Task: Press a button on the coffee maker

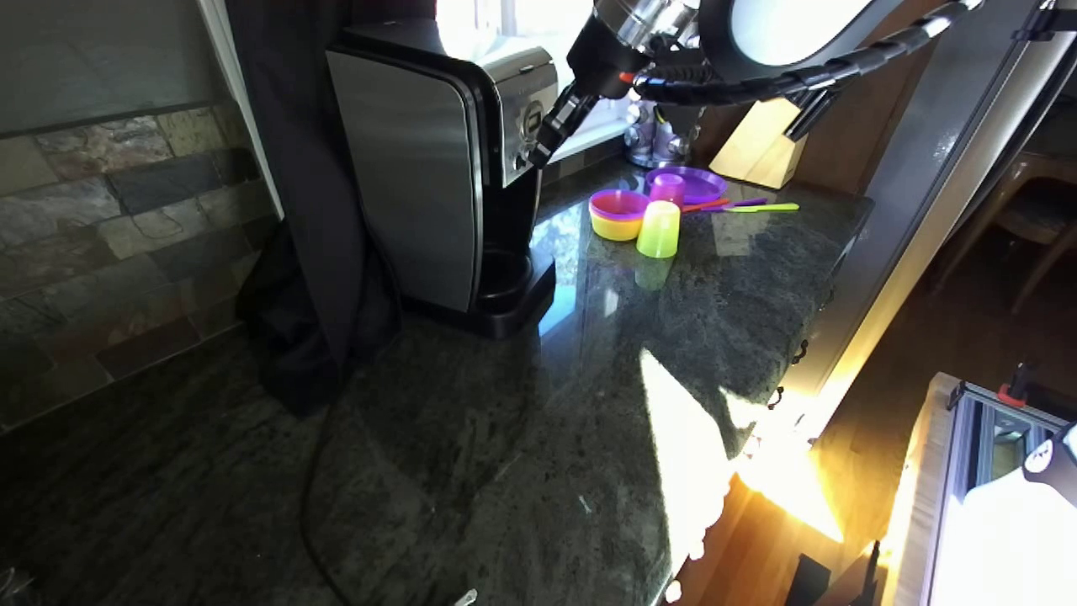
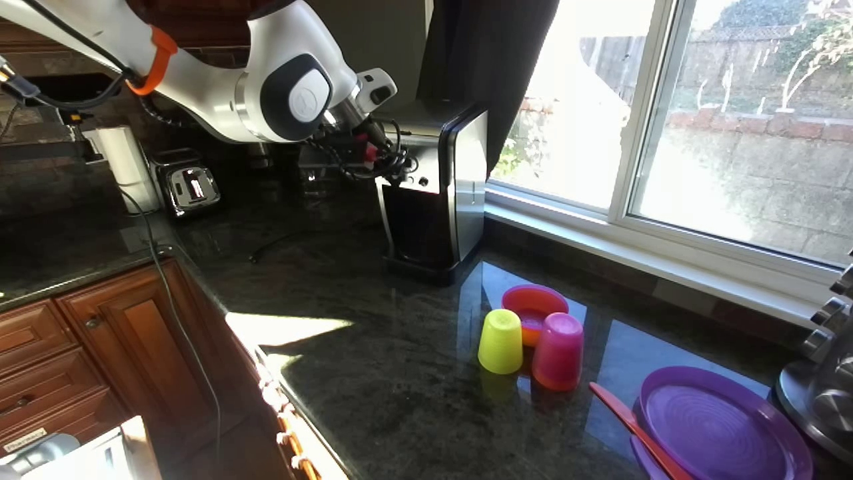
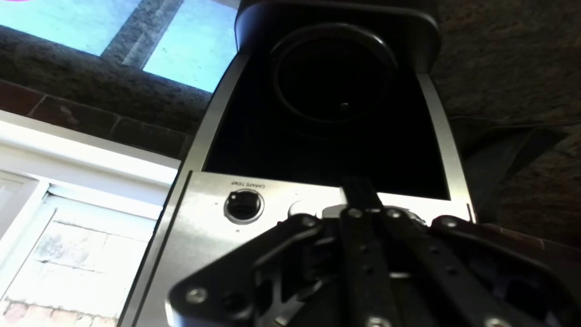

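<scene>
One coffee maker [image 1: 429, 177] stands upright, upper left of centre in an exterior view, its control face [image 1: 525, 118] just left of the fingers [image 1: 553, 135] — these together, slanting down-left — so the press likely runs left; touch unclear.

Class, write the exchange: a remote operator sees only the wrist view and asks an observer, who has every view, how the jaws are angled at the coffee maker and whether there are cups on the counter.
Operator: From outside, how are the jaws angled at the coffee maker?
Observer: In an exterior view they slant downward toward its silver face; whether they touch it I cannot tell.
Operator: Any cups on the counter?
Observer: Two, a yellow-green cup and a pink cup, both upside down.
</scene>
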